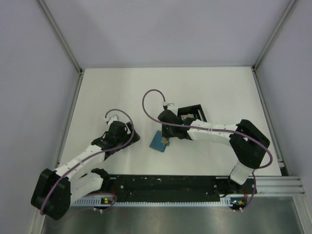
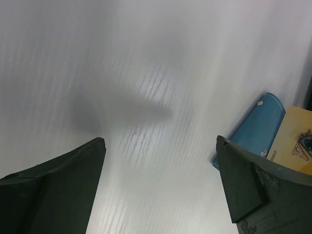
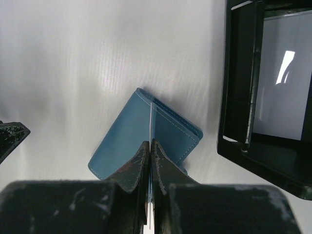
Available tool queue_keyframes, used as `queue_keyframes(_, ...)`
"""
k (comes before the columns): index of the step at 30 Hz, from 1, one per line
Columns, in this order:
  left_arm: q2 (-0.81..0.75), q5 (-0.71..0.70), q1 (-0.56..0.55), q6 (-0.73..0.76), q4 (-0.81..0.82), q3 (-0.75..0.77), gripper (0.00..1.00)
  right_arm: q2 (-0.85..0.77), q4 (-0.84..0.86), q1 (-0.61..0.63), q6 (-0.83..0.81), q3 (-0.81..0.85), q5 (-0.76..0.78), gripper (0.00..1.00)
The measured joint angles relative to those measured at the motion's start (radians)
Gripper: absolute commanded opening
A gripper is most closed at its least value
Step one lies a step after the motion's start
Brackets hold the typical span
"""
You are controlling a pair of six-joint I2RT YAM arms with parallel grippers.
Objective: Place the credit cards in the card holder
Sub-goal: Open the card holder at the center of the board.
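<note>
The teal-blue card holder (image 3: 124,141) lies flat on the white table, also in the top view (image 1: 157,143) and the left wrist view (image 2: 258,124). My right gripper (image 3: 149,142) is shut on a credit card (image 3: 151,119) held edge-on, its far edge over the holder's middle. In the left wrist view this card (image 2: 295,136) is orange-yellow. A silver-white card (image 3: 285,73) lies in the black tray (image 3: 239,97). My left gripper (image 2: 160,140) is open and empty over bare table, left of the holder. In the top view the right gripper (image 1: 165,139) is at the holder and the left gripper (image 1: 126,136) is apart from it.
The black open-topped tray (image 1: 192,113) stands just behind and right of the holder. Metal frame rails (image 1: 73,112) border the table on both sides. A black rail (image 1: 165,183) runs along the near edge between the arm bases.
</note>
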Motion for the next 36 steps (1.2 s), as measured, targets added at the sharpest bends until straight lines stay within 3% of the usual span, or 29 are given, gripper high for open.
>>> queue_keyframes(12, 0.060, 0.028, -0.048, 0.062, 0.067, 0.003, 0.96, -0.156, 0.000, 0.009, 0.029, -0.179, 0.042, 0.00)
queue_keyframes(27, 0.216, 0.218, -0.100, 0.165, 0.295, 0.020, 0.88, -0.255, 0.232, -0.008, 0.208, -0.397, -0.038, 0.00)
queue_keyframes(36, 0.265, 0.287, -0.109, 0.167, 0.366, 0.020, 0.73, -0.282, 0.334, -0.049, 0.264, -0.469, -0.108, 0.00)
